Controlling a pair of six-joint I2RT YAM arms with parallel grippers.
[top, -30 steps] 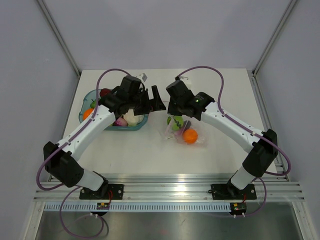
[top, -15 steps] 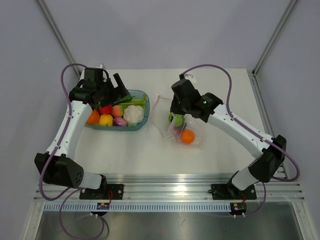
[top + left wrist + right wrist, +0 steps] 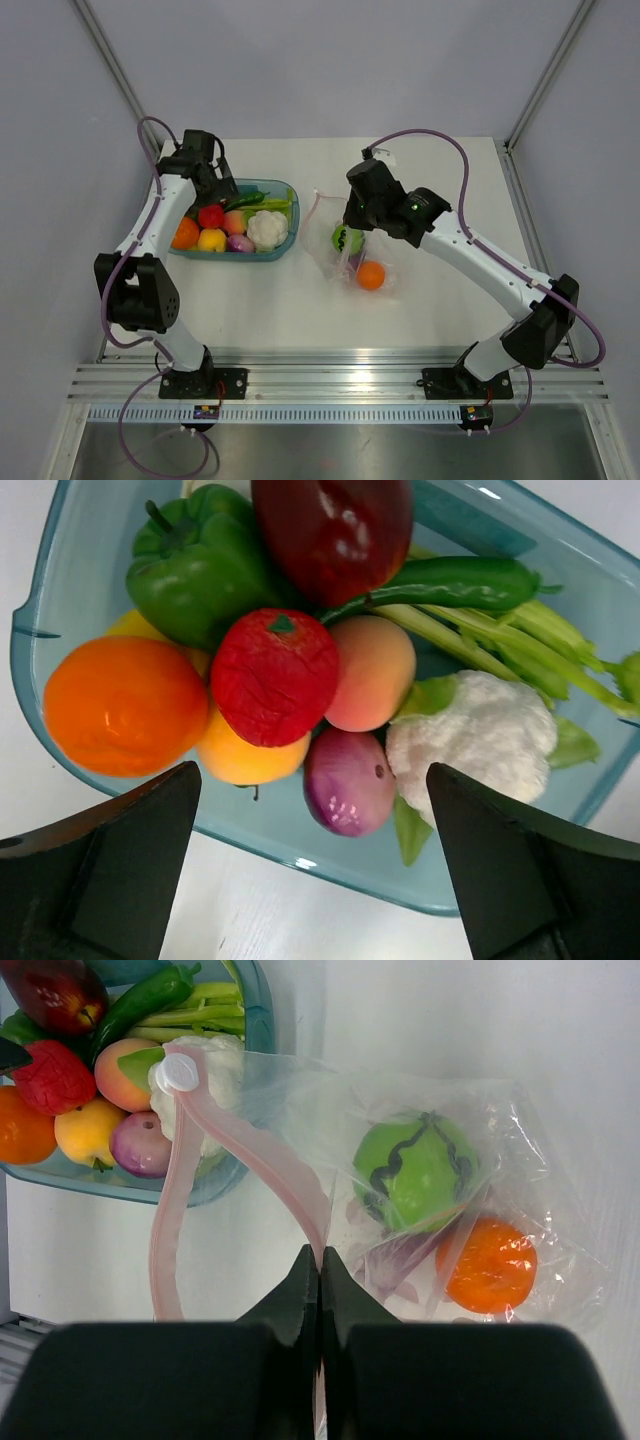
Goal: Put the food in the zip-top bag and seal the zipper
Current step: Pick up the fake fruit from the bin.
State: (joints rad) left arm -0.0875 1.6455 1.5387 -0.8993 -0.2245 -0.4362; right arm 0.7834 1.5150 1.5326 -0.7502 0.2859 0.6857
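Observation:
The zip-top bag [image 3: 358,258] lies mid-table, clear, holding a green ball [image 3: 415,1170], an orange ball [image 3: 487,1265] and a purple piece [image 3: 395,1265]. Its pink zipper [image 3: 240,1135] gapes in a loop, with a white slider [image 3: 180,1072] at the far end. My right gripper [image 3: 320,1255] is shut on the zipper strip; in the top view it [image 3: 350,222] stands over the bag's far edge. My left gripper [image 3: 315,880] hangs open above the teal tray's [image 3: 470,900] far-left corner, over more food: purple onion [image 3: 347,780], red tomato [image 3: 275,675], orange [image 3: 125,705], cauliflower [image 3: 480,740]. It grips nothing.
The tray [image 3: 283,250] sits left of the bag and also holds a green pepper [image 3: 200,565], a dark red apple [image 3: 335,530], a peach [image 3: 372,670], a green chili [image 3: 450,580] and celery stalks [image 3: 530,640]. Walls close in on both sides.
My left arm swung away from the bag, leftward to the tray's far-left corner, uncovering the tray. The right gripper kept its hold on the zipper and shifted slightly.

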